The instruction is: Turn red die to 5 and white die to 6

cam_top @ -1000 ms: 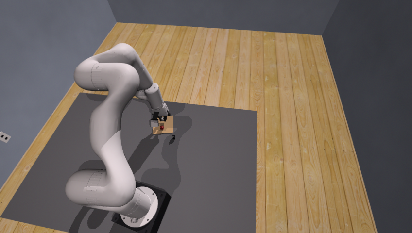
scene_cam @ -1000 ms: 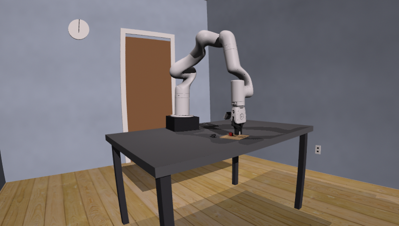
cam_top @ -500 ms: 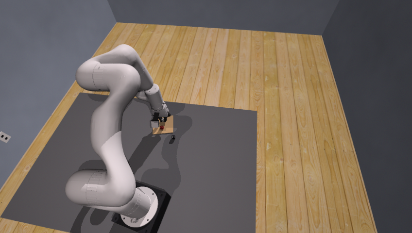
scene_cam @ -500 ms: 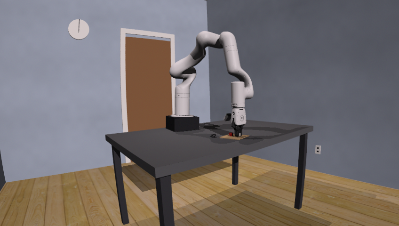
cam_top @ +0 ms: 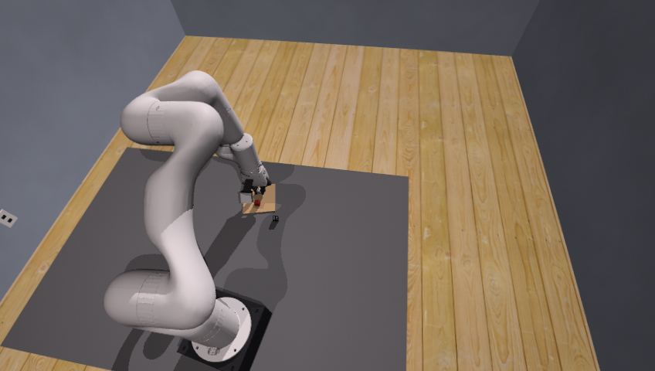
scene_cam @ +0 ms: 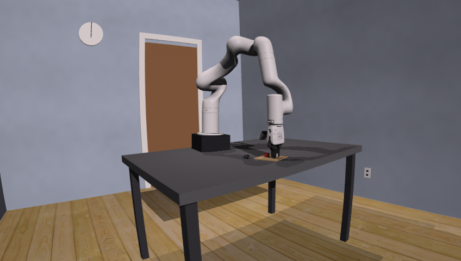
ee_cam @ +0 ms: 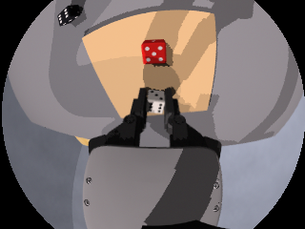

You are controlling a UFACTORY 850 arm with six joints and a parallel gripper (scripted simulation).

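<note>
End effector (cam_top: 259, 192) (scene_cam: 275, 156) (ee_cam: 155, 96) closed on white die (scene_cam: 277, 155) (ee_cam: 156, 104), over far part of mat (cam_top: 269, 195) (scene_cam: 260, 158) (ee_cam: 195, 86). Red die (cam_top: 257, 202) (scene_cam: 266, 155) (ee_cam: 153, 52) on mat, nearer robot base, five pips facing wrist camera. In top view, black die (cam_top: 275, 219) (scene_cam: 246, 156) (ee_cam: 70, 15) off mat, just beyond near right corner, on dark surface (cam_top: 344, 239) (scene_cam: 194, 168).
</note>
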